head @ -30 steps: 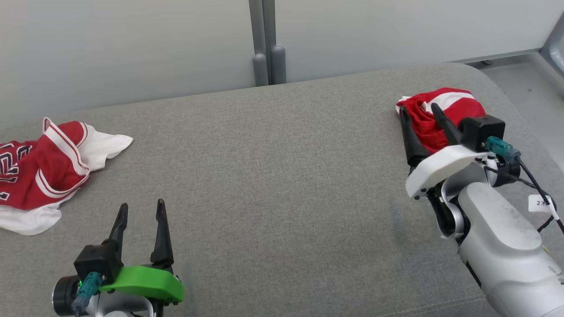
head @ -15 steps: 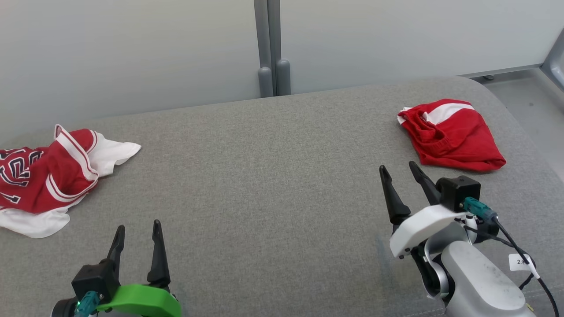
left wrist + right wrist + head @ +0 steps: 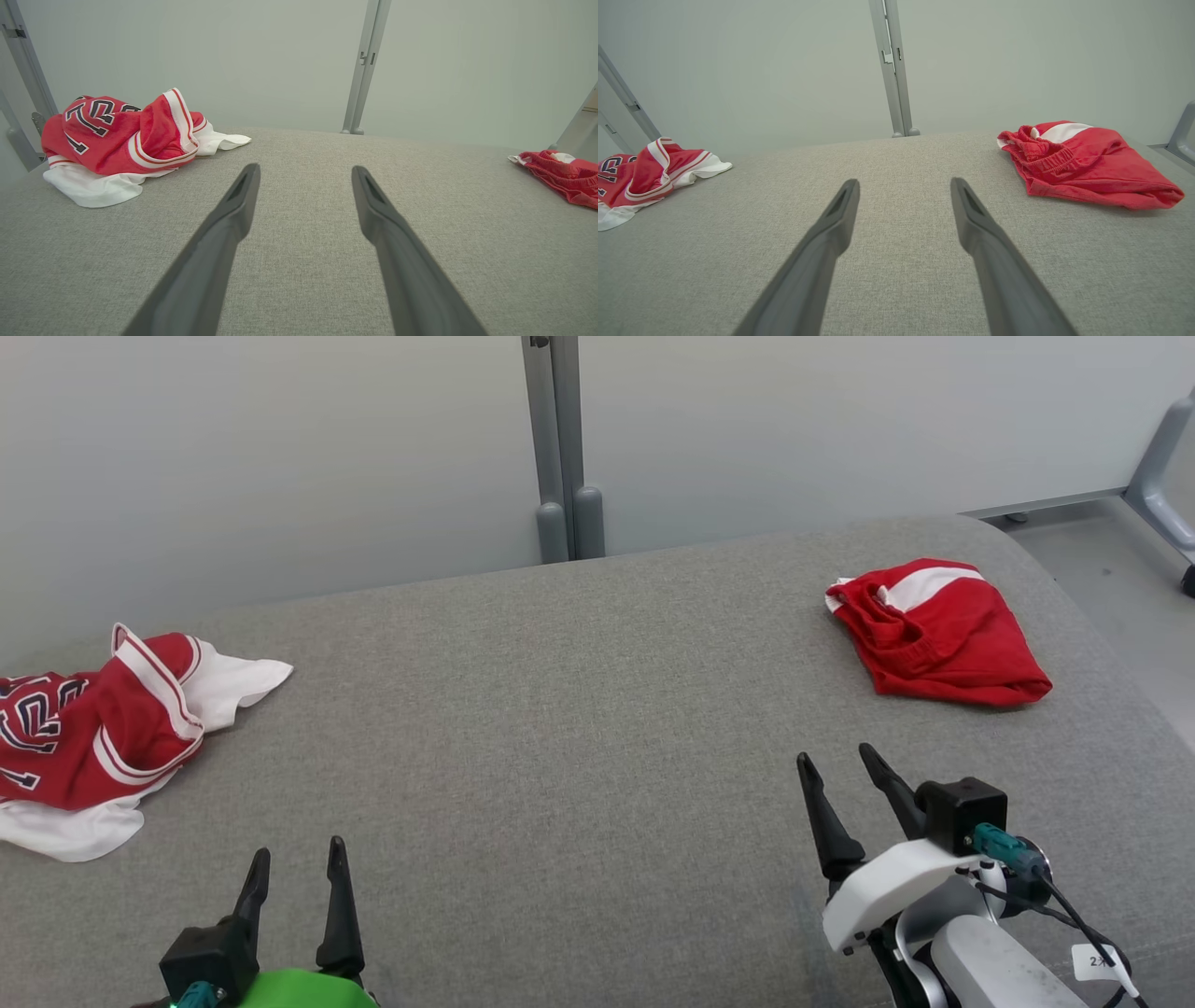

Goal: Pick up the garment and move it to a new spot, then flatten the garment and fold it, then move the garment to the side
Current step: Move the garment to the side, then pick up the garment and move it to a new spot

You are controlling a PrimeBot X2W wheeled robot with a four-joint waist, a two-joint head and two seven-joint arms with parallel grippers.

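Head view: shorts [image 3: 934,635] folded, right of post [image 3: 560,448]; jersey [image 3: 103,728] crumpled, left of post. Left gripper [image 3: 299,849] and right gripper [image 3: 835,755] both empty, jaws spread, nearer than post. Risk: pinching only one jersey layer, so it drags bunched instead of lifting.

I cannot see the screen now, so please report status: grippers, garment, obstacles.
Left gripper open, empty. Right gripper open, empty, short of folded red shorts. Crumpled jersey far left. Nothing between gripper and shorts.
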